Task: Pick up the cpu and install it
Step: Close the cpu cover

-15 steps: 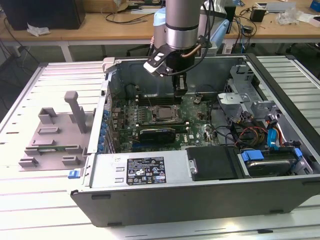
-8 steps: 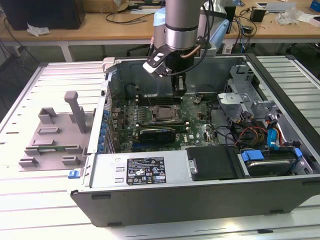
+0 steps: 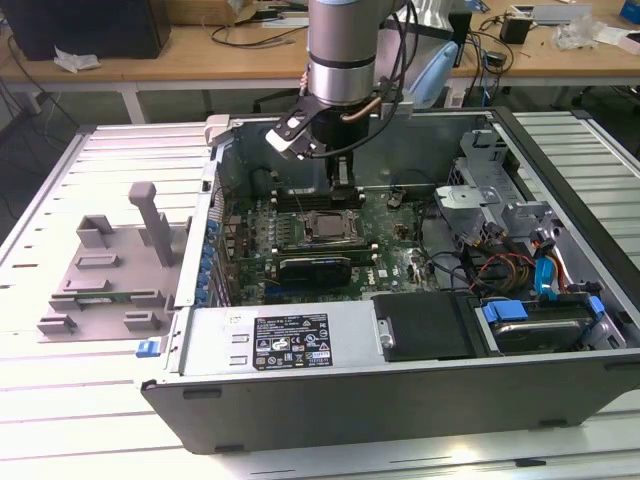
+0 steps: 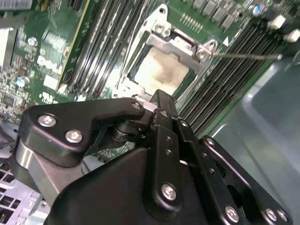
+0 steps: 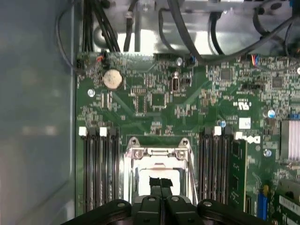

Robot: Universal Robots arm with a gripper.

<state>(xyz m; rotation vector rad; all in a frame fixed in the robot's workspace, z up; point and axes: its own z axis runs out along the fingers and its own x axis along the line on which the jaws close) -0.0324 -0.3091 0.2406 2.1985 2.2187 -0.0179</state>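
The cpu lies flat in the motherboard socket, its silver top showing inside the metal frame; in the first wrist view the cpu is a bright square under the fingertips. My gripper hangs inside the open computer case, a little above the socket. Its two dark fingertips are pressed together over the chip, and I see nothing between them. In the second wrist view the gripper covers the near edge of the socket.
Memory slots flank the socket on both sides. Case walls, a power supply, a drive cage and loose cables ring the board. A grey fixture sits on the table at the exterior view's left.
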